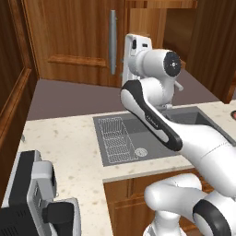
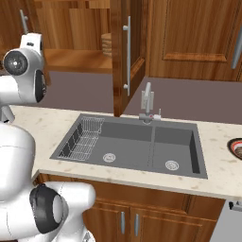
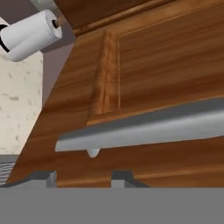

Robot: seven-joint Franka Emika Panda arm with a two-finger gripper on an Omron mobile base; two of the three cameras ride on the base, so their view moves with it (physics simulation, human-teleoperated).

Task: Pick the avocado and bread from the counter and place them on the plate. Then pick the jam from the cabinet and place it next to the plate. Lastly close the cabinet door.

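The tall wood cabinet door is right in front of my gripper in the hand view. Its silver bar handle runs across just above my fingertips, which stand apart with nothing between them. From the right base view the cabinet door juts out open, and a wood shelf shows inside the cabinet. My hand is raised beside the long handle. A sliver of the plate shows at the counter's right edge. Avocado, bread and jam are out of view.
A grey double sink with a wire rack and a faucet is set into the speckled counter. A dark and grey appliance stands at the near left. A paper towel roll stands on the counter.
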